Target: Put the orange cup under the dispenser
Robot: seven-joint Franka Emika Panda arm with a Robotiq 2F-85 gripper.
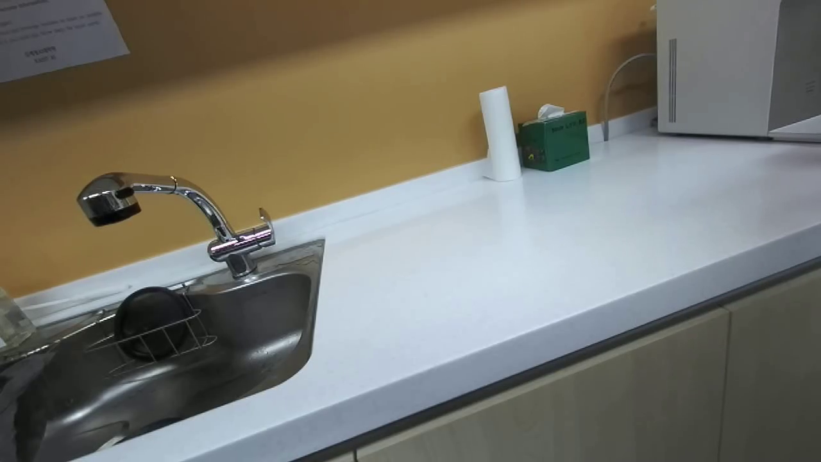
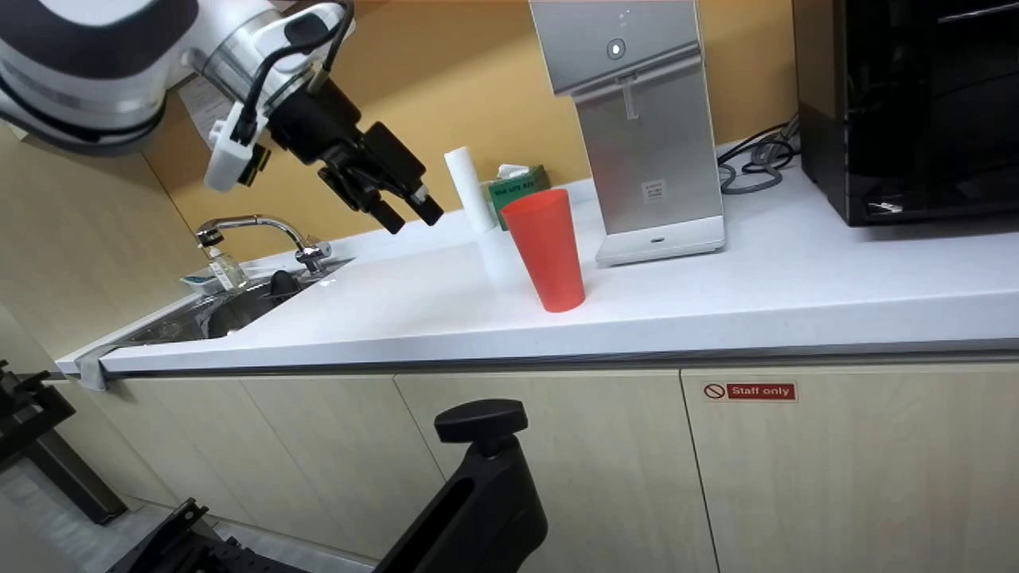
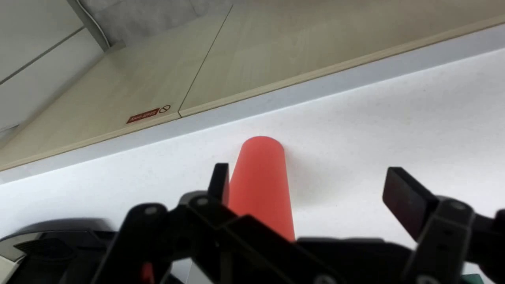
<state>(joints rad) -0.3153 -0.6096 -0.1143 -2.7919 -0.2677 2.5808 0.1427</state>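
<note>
The orange cup (image 2: 548,251) is tall, tapered and red-orange. It stands upright on the white counter near the front edge, in front of the dispenser. The dispenser (image 2: 661,171) is a tall grey machine with a spout and a low white base. Its pale side also shows in an exterior view (image 1: 715,70). My gripper (image 2: 410,215) is open and empty, in the air to the left of the cup in that view. In the wrist view, the gripper (image 3: 309,189) has its fingers wide apart. The cup (image 3: 262,181) appears beside the left finger, its upper part hidden by the gripper.
A white paper roll (image 1: 501,135) and a green tissue box (image 1: 555,141) stand by the wall. A sink (image 1: 256,321) with a faucet (image 1: 199,199) is at the far end. A black appliance (image 2: 907,111) and cables (image 2: 760,163) are beyond the dispenser. A black stand (image 2: 478,493) is in the foreground.
</note>
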